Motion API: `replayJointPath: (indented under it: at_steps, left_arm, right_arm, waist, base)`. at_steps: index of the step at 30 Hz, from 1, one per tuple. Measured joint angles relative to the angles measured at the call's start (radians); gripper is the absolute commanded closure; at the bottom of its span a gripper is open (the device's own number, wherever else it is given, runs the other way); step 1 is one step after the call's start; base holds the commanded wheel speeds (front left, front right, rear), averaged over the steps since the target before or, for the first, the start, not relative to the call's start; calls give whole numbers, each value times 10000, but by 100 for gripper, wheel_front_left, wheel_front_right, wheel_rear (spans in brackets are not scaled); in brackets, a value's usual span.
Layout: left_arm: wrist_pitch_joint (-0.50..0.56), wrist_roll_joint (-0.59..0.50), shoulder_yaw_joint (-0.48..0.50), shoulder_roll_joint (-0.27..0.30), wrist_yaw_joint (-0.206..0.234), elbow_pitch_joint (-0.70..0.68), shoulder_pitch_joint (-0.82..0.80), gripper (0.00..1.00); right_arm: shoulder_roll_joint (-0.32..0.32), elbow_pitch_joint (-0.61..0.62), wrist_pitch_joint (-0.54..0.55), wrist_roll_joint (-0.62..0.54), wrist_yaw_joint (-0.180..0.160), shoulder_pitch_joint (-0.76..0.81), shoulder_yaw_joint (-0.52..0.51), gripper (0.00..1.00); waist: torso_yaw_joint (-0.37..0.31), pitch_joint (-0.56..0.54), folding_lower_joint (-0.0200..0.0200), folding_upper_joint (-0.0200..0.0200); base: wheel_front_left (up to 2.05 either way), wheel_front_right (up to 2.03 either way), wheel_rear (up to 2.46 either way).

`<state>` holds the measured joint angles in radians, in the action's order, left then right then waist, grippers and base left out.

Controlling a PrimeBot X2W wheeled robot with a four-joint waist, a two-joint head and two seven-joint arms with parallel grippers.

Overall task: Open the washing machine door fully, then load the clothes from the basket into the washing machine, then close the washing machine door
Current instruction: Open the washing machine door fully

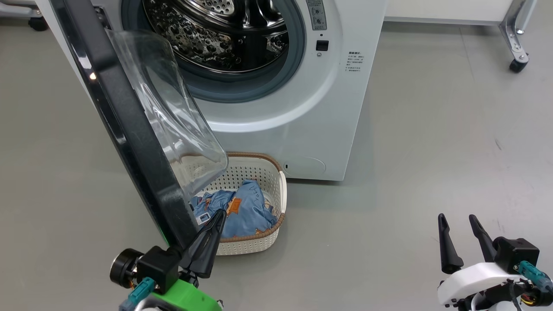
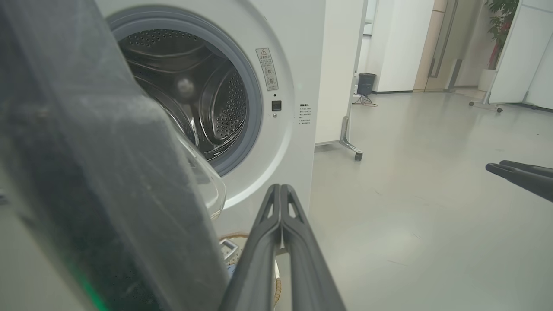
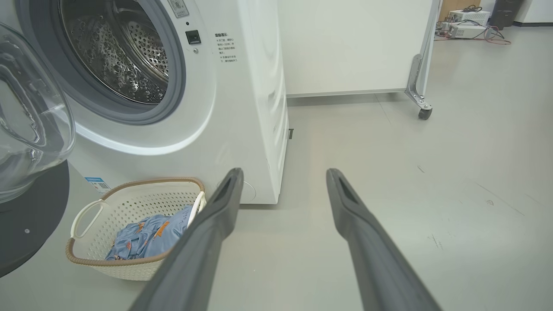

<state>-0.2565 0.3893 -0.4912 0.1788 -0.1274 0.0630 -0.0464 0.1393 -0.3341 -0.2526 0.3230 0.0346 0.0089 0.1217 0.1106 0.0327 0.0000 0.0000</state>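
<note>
Head view: washing machine door (image 1: 125, 129) open, swung out left of washing machine (image 1: 302, 129); clothes (image 1: 246, 211) sit in basket (image 1: 259, 170) on floor (image 1: 410, 194) at machine's front. Fingers together on left hand (image 1: 221, 214), just beside door's lower edge; right hand (image 1: 457, 217) spread apart, empty, well off right.

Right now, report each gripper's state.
Left gripper: shut, holding nothing, beside the large round glossy black washing machine door.
Right gripper: open, holding nothing.

Smooth grey floor (image 1: 432, 151), white washing machine (image 1: 311, 125) standing on it, cream basket (image 1: 255, 247) just before the machine's front, caster (image 1: 517, 65) resting far right
</note>
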Motion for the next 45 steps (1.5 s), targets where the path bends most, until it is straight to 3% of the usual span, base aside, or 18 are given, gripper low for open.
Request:
replayJointPath:
  at_steps: [18,45]
  left_arm:
    - [0,13,-17,-345,0,533,-441,100]
    - [0,159,418,-587,-36,1058,-296,100]
  right_arm:
    - [-61,-56,0,-100,77,-43,-199,0]
    - [-236,-268,0,-98,219,-6,-431,0]
  waist:
    - [282,235,0,0]
    - [1589,20,0,0]
  base:
    - [0,0,0]
    - [0,0,0]
